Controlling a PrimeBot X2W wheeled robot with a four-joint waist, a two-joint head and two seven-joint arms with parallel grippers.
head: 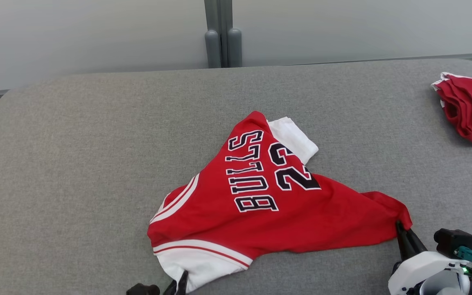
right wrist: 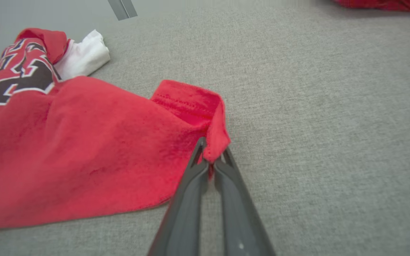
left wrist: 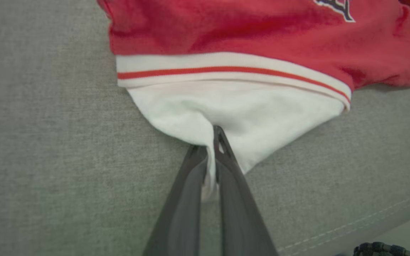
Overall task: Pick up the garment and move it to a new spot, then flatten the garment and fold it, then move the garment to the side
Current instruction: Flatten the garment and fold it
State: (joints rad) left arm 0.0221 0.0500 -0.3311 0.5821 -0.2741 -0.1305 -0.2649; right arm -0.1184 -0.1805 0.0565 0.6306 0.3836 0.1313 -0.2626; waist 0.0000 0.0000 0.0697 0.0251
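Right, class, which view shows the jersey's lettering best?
The head view: the whole word BULLS on the jersey reads clearly. The right wrist view catches mostly the number; the left wrist view, a letter's corner.

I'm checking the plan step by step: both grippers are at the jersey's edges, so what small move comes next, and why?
Probably lift both together a little. The left gripper is shut on the white sleeve of the jersey, the right gripper on its red corner. The jersey lies crumpled on the grey surface, so raising it would start the carry to a new spot.
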